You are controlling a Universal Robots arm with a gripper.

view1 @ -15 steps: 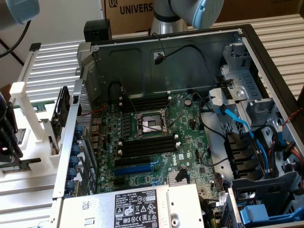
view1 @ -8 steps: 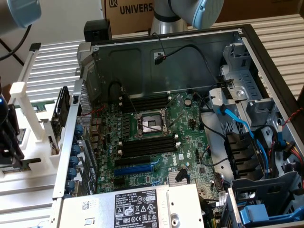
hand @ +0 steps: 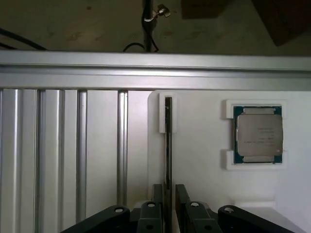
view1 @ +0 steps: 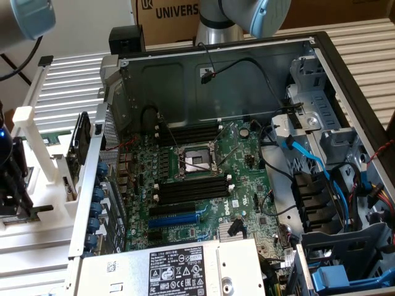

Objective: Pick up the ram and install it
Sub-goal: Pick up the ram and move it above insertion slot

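The ram [hand: 168, 141] stands on its edge in a slot of the white holder [hand: 204, 160], seen edge-on as a thin dark strip. My gripper [hand: 168, 190] is open, with one finger on each side of the ram's near end and a narrow gap to each. In the exterior view my gripper [view1: 17, 196] hangs over the white holder [view1: 43, 185] at that view's far left, outside the computer case. The motherboard [view1: 247, 185] lies inside the open case, with long black memory slots [view1: 191, 188] on both sides of the processor socket [view1: 197, 161].
A square silver processor chip [hand: 258, 134] sits in its own pocket of the white holder, beside the ram. A ribbed aluminium frame [hand: 73, 145] borders the holder. The case wall [view1: 92, 179] stands between holder and motherboard. Cables [view1: 308, 166] and drive cages crowd the exterior view's right.
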